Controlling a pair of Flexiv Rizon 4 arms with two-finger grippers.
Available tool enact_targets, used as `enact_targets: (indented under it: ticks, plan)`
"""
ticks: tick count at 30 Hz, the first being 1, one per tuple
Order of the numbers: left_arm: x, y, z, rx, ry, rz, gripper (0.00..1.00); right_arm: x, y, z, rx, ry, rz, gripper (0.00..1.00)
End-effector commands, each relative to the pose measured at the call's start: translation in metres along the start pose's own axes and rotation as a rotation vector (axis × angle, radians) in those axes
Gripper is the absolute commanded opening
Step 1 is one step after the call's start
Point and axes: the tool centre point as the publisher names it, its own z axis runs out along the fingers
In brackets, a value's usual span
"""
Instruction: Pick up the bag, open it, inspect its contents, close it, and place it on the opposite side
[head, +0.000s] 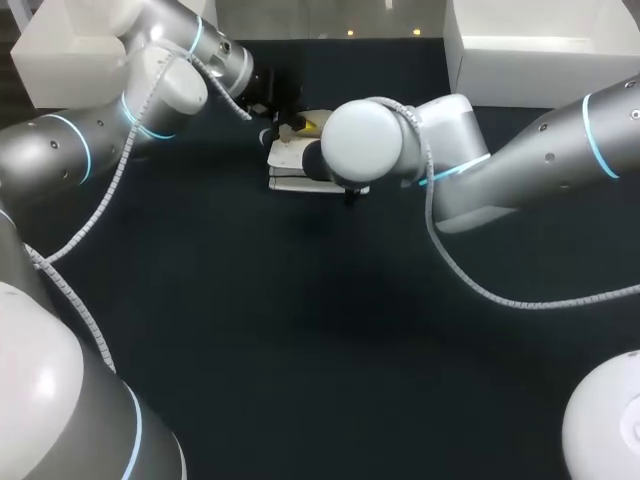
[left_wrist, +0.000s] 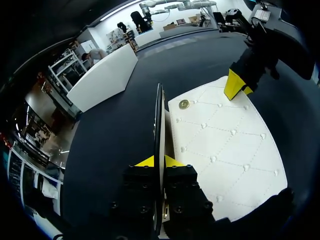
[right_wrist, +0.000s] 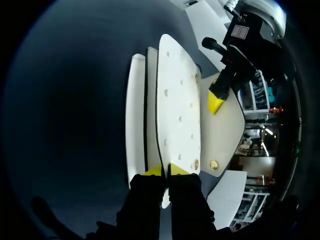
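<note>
White quilted bag (head: 288, 172): lies toward the far middle of the dark table (head: 300, 350), between the two wrists; its panels show as stacked pale layers in the head view.
Front wall: spread out flat beside the left gripper, stitched in diamonds with small studs; a brass snap (left_wrist: 184, 104) sits near its far end.
Left gripper (left_wrist: 159, 162): yellow tips pressed against both faces of a thin upright panel edge of the bag, clamped on it.
Right gripper (right_wrist: 165, 171): tips closed on the edge of a quilted panel from the opposite end; the other arm's yellow tip shows ahead of it, at the flap.
Stiffness (judged): panels hold straight edges and stand unsupported, so the walls are probably semi-rigid; the flap hinges freely.
Weight (judged): likely light, since thin edge pinches appear enough to carry it.
Surface (judged): smooth, leather-like and somewhat slippery; the studs and stitching offer little purchase.
Where to hold (judged): by the panel rims, near the middle of each edge, pulling the two walls apart evenly.
Risk (judged): a shallow pinch may slide off the rim, and uneven pull could twist the bag or crease the flap.
</note>
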Motion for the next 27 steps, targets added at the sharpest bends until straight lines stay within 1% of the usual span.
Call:
enact_targets:
  ticks: [1,9,14,24,25,26,27]
  plan:
    - [-0.001,0.002,0.004,0.008,0.005,0.002,0.00,0.001,0.001,0.002,-0.004,-0.010,0.004,0.00]
    - [0.006,0.004,0.005,0.037,0.004,0.023,0.00,0.001,0.001,0.002,-0.014,-0.016,0.015,0.00]
    - [0.014,0.002,0.001,0.067,-0.020,0.052,0.00,0.002,0.001,0.001,-0.021,-0.018,0.031,0.00]
    - [0.040,-0.010,-0.005,0.064,-0.115,0.146,0.00,0.002,0.001,0.001,-0.021,-0.018,0.031,0.00]
    - [0.041,-0.011,-0.005,0.060,-0.121,0.152,0.02,0.002,0.001,0.001,-0.021,-0.018,0.031,0.00]
    - [0.042,-0.013,-0.006,0.056,-0.126,0.156,0.21,0.002,0.001,0.001,-0.021,-0.018,0.031,0.00]
    - [0.041,-0.014,-0.007,0.056,-0.126,0.154,0.33,0.002,0.001,0.001,-0.021,-0.018,0.031,0.00]
